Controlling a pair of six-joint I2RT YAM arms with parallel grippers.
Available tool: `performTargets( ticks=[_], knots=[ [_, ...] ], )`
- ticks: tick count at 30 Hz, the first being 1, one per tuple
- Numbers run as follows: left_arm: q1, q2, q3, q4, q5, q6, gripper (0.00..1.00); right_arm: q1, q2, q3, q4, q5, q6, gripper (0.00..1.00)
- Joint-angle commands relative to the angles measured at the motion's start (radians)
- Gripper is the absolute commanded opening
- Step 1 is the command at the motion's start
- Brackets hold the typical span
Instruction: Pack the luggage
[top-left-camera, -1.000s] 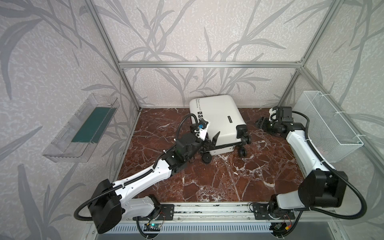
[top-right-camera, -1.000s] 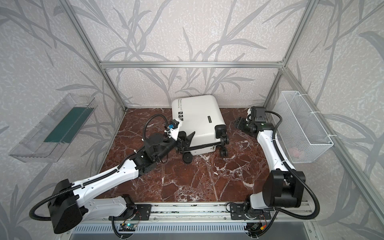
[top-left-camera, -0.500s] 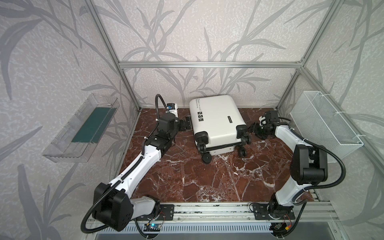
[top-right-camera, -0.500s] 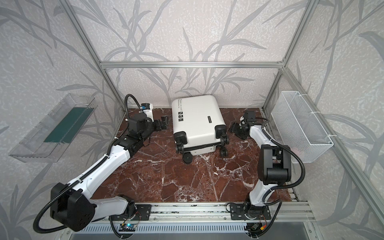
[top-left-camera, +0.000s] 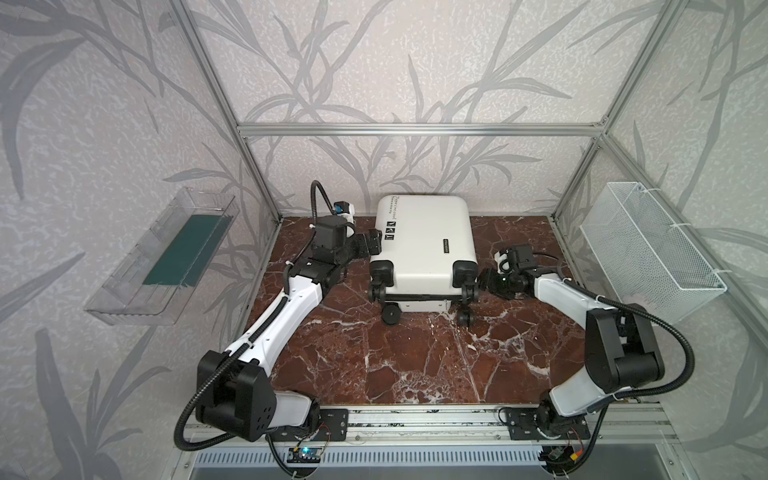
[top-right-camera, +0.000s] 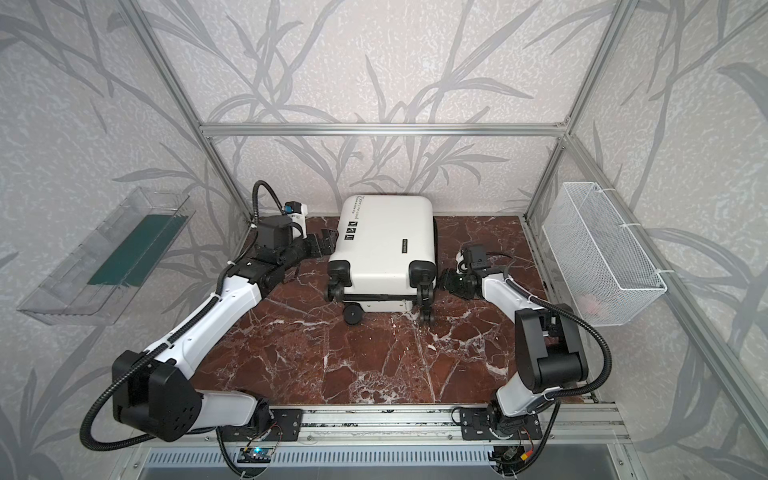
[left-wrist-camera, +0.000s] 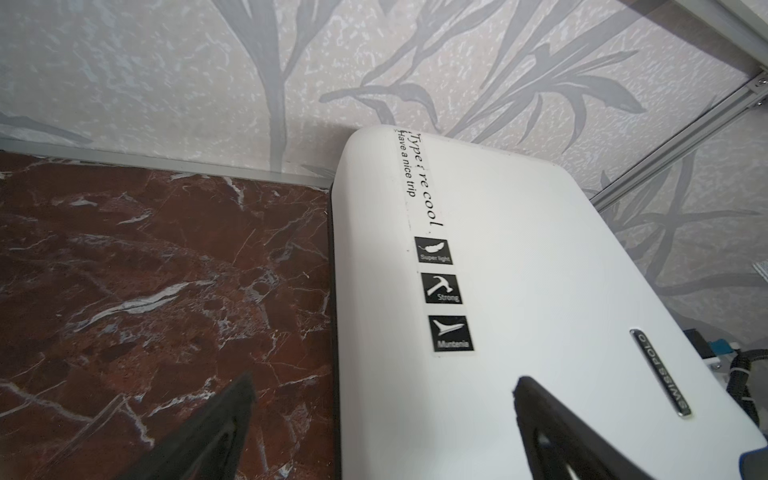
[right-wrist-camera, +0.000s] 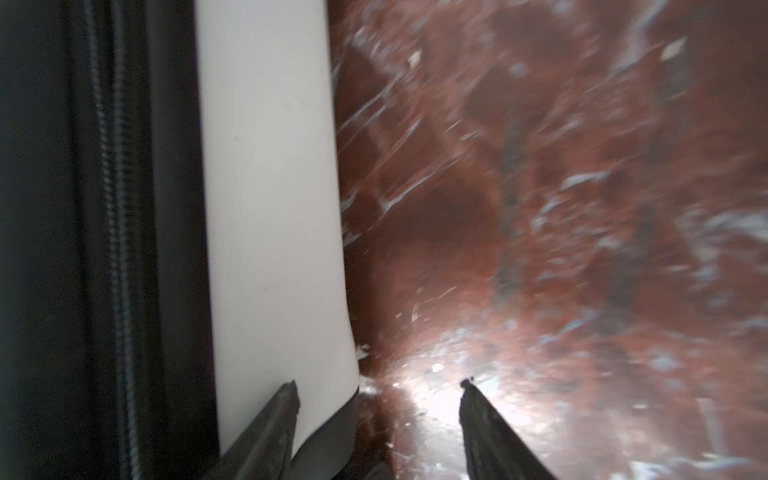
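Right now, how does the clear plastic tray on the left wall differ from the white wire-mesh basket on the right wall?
The clear plastic tray is see-through and solid-walled; the white wire-mesh basket is open mesh. The tray holds a flat dark green sheet; the basket shows only a small pale thing, unclear. Both hang on side walls.

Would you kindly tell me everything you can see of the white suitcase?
The luggage is a small white hard-shell case, apparently closed, lying flat on the marble surface, top end toward the back wall, black wheels facing front. A black zipper band runs along its side; black lettering, three icon labels and a metal badge mark the shell. The left gripper, jaws wide, is at its left edge; the right gripper sits by a right-hand wheel; contact unclear.
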Motion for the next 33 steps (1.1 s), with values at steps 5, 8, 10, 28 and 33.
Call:
performTargets(
  ticks=[5, 8, 10, 28, 33],
  knots=[
    [0.007, 0.004, 0.069, -0.013, 0.106, -0.006, 0.99, 0.098, -0.136, -0.048, -0.022, 0.034, 0.015, 0.62],
    [0.006, -0.047, 0.021, 0.035, 0.159, -0.037, 0.99, 0.098, -0.239, -0.050, -0.117, 0.098, 0.000, 0.63],
    [0.006, -0.097, -0.040, 0.087, 0.188, -0.072, 0.99, 0.102, -0.312, -0.054, -0.169, 0.123, 0.000, 0.65],
    [-0.257, -0.560, -0.681, 0.242, -0.001, -0.182, 0.98, 0.843, -0.436, 0.194, -0.472, 0.786, 0.195, 0.86],
    [-0.357, -0.556, -0.790, 0.346, -0.062, -0.203, 0.95, 0.940, -0.303, 0.295, -0.519, 0.894, 0.235, 0.87]
  ],
)
